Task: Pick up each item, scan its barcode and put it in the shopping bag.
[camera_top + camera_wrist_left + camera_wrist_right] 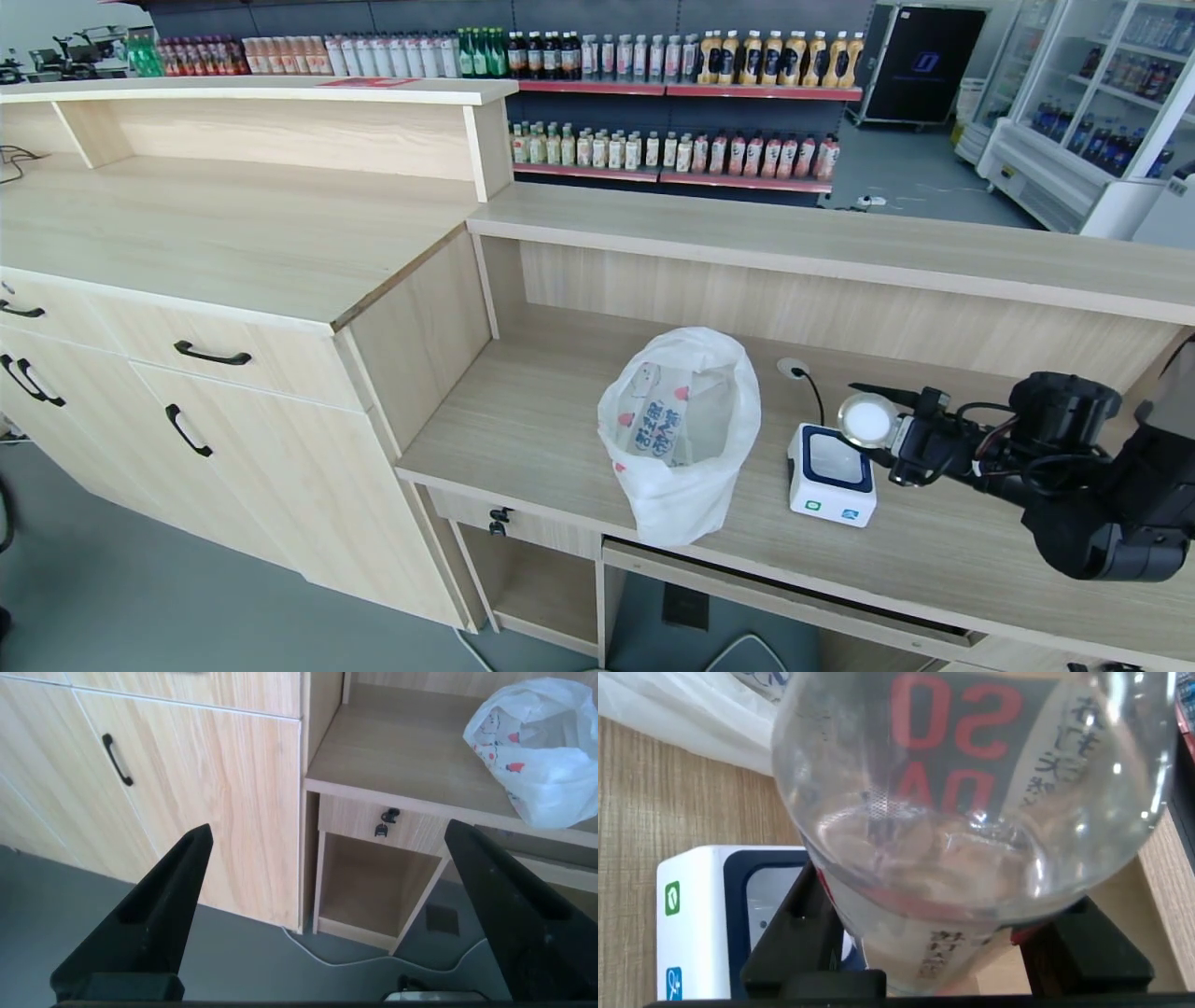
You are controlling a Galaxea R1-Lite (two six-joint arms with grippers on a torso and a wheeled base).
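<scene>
Now, left gripper [327, 829]: fingers wide apart, empty, low beside cabinet [187, 765]. Bag [672, 509] upright on counter [934, 551], pack [658, 425] inside. Scanner [831, 474] just right of bag. Bottle [866, 420] held upside down just above scanner: clear, smooth, likely slippery, liquid-heavy; best gripped mid-body. Right gripper [892, 439] clamped round it.

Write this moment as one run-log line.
right pincer: shut on bottle, at scanner | left pincer: open, empty | shopping bag: upright, item inside
</scene>
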